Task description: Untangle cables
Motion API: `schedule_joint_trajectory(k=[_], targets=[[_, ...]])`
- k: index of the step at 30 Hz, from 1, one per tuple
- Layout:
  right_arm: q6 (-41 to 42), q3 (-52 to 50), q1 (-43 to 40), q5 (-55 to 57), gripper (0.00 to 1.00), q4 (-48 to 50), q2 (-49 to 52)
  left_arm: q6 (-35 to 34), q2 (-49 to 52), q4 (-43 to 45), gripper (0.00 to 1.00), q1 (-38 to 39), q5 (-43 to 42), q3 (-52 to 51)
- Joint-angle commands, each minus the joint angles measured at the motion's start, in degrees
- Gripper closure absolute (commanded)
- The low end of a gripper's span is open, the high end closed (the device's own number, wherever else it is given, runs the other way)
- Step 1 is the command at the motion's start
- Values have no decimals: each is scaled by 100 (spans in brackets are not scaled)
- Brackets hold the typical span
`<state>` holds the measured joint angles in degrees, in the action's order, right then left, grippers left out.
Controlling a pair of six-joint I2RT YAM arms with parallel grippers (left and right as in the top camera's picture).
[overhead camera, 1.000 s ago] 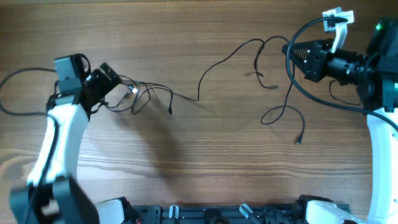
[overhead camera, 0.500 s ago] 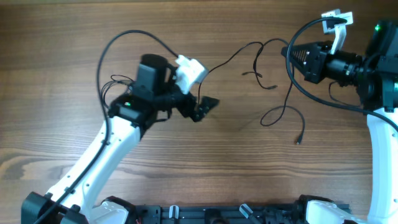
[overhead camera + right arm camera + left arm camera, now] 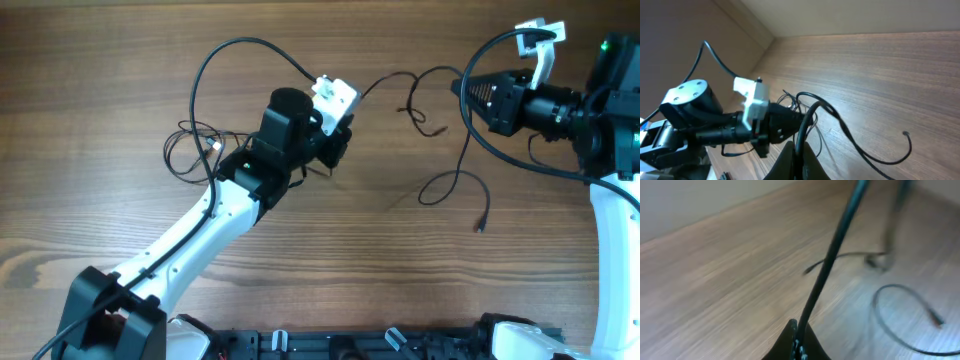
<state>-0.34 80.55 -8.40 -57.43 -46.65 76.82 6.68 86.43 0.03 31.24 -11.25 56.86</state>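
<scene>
Overhead, not L wrist: tangled cables point(image 3: 213, 148)

Even soft light, faint shadows, left wrist view motion-blurred

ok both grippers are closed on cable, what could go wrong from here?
1. The left gripper and right gripper seem to pinch two crossing cables; pulling apart could snap them taut or make them slip.
2. The bundle beside the left arm looks tangled; dragging may tighten it.
3. The arm's thick wire arcs near that bundle and might snag.
</scene>
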Motion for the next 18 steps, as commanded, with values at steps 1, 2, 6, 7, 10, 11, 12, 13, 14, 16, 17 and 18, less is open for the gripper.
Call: schedule_joint_trajectory(k=[1,2,6,7,10,11,12,13,14,16,17,18], targets=[[-125,-28,28,-160,96,7,59,-782,70,-1056,96,-350,2610,24],[-140,-28,28,-157,96,7,59,-1049,70,-1362,96,-507,3010,24],[-264,-28,28,-109,96,-24,59,-2271,70,-2483,96,-1727,3320,24],[-264,-28,28,-7,96,-33,59,-2546,70,-2664,96,-2050,3193,24],[-260,-28,28,323,96,-59,61,-2730,70,-2835,96,-2883,1711,-9],[-245,-28,28,555,96,-81,59,-2728,70,-2809,96,-3047,1322,-44],[-232,-31,28,997,96,-146,61,-2651,74,-2791,96,-3182,927,-72],[-96,-33,28,1512,96,-240,61,-2645,81,-2791,96,-3185,929,-72],[57,-33,28,2057,96,-348,61,-2645,81,-2776,96,-3171,929,-72],[398,-33,28,3491,96,-614,96,-2647,92,-2763,96,-3106,929,-72],[610,-33,28,4155,96,-772,155,-2647,105,-2747,96,-3051,929,-72],[809,-33,28,4677,96,-929,236,-2647,118,-2732,96,-3008,929,-72]])
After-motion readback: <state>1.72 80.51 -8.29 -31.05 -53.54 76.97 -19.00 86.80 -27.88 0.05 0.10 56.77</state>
